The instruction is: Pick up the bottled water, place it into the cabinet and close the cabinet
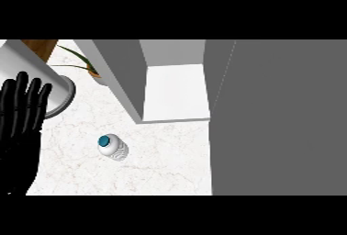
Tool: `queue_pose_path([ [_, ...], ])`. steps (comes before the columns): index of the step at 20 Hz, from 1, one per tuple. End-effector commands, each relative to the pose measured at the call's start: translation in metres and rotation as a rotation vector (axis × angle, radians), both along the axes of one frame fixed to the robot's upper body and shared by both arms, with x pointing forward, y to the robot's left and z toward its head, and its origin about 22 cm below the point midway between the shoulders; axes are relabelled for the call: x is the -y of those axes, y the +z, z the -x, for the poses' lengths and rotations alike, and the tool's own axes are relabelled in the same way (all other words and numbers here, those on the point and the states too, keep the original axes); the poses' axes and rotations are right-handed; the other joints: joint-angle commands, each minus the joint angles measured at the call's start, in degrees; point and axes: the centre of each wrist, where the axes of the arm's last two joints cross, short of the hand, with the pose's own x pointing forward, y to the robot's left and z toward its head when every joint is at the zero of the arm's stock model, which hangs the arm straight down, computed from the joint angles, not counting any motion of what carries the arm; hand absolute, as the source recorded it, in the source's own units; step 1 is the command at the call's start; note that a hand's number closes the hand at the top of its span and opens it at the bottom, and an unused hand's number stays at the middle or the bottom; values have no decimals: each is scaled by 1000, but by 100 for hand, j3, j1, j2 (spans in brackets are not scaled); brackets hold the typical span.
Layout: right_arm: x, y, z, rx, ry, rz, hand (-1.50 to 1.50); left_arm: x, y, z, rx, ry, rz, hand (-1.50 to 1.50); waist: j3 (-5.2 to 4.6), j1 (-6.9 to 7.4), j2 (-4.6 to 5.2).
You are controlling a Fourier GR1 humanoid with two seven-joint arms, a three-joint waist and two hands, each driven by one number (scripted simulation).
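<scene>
You saw the bottled water [112, 147] from almost straight above: a teal cap on a clear, ribbed, rounded body, standing upright on the white marbled counter [163, 170] with faint brownish veins. It stood at about seven o'clock from the open cabinet [175, 92], a grey box with a pale interior floor, and nothing touched it. Your left hand [20, 119] showed at the view's nine o'clock edge, black, fingers nearly straight and close together, pointing up, holding nothing. The bottle lay at roughly four o'clock from that hand, apart from it. A broad flat grey panel [278, 119] filled the three o'clock side. At eleven o'clock stood a white cylinder [41, 78] and thin green leaves [78, 62]. Your right hand did not show.
</scene>
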Motion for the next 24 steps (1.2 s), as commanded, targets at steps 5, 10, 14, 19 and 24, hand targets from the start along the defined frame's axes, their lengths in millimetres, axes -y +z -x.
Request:
queue_pose_path([
  [5,-3,1,41,1,-10,5,-150,-26,-9,8,8,-269,4,-150,-176,215,142],
  [10,-27,2,51,-95,220,-12,-150,-29,-16,15,-226,-414,161,-150,-174,258,141],
  [14,-20,15,71,-100,238,-10,-150,-62,4,24,-240,-420,177,-150,-170,243,149],
  [19,-44,30,83,-73,231,-24,-150,-53,10,50,-270,-412,169,-150,-171,259,150],
  [24,-53,41,83,-90,239,-26,-150,-67,20,45,-318,-396,158,-150,-170,254,154],
])
